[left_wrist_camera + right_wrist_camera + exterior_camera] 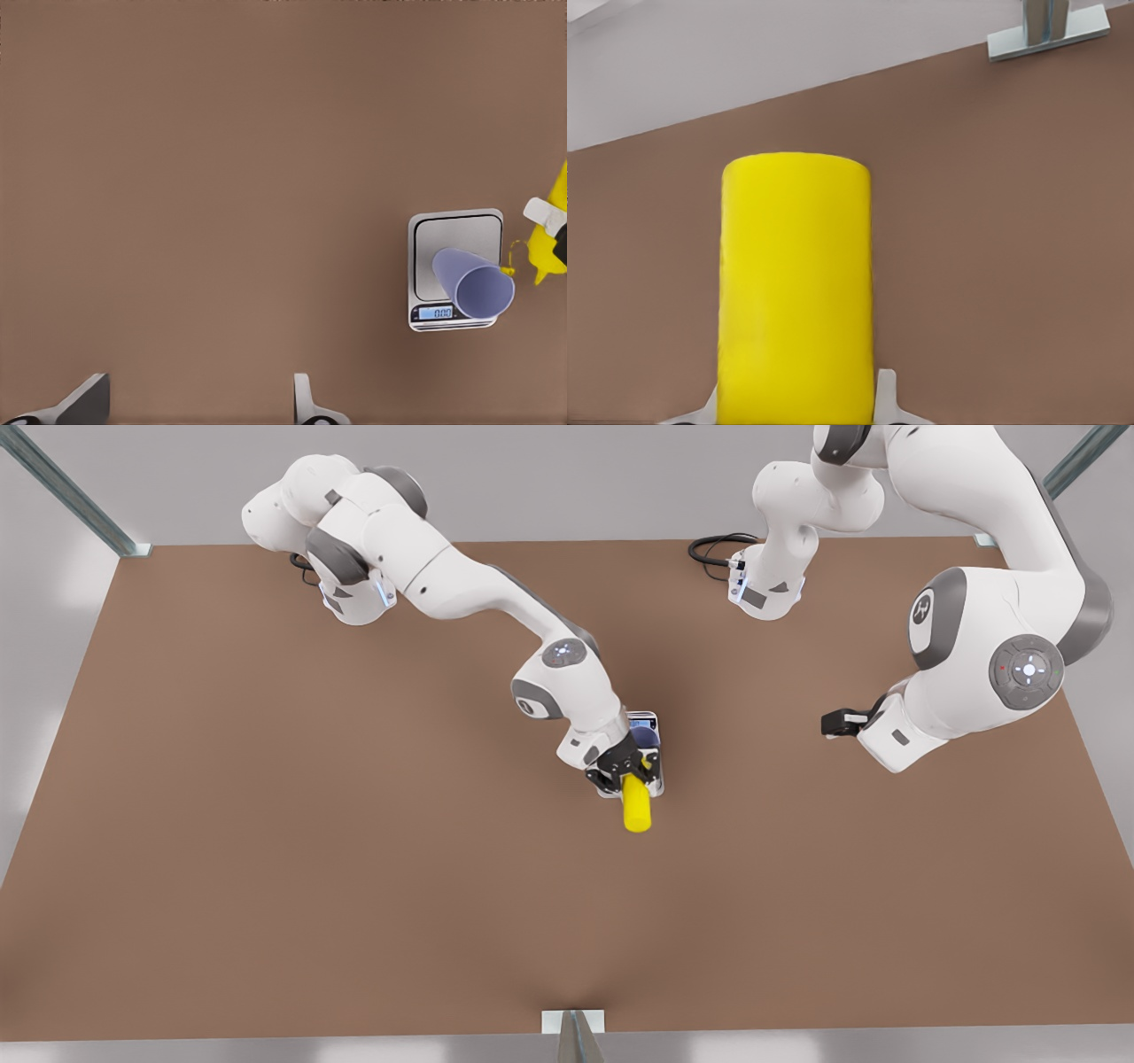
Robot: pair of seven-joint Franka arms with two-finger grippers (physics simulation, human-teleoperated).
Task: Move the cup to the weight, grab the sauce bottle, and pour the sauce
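Note:
The lavender cup stands on the silver weight, beside its lit display. In the front view the cup and the weight sit mid-table, partly hidden by the arm above them. My right gripper is shut on the yellow sauce bottle, which is tipped over with its base toward the table's front edge. The bottle points its nozzle at the cup's rim, with yellow drops beside it. The bottle's base looms between my right gripper's fingers. My left gripper waits open on the front view's right, well away from the weight.
The brown table stretches wide around the weight. A metal bracket sits at the front edge, frame posts stand at the back corners, and a black cable lies by an arm base.

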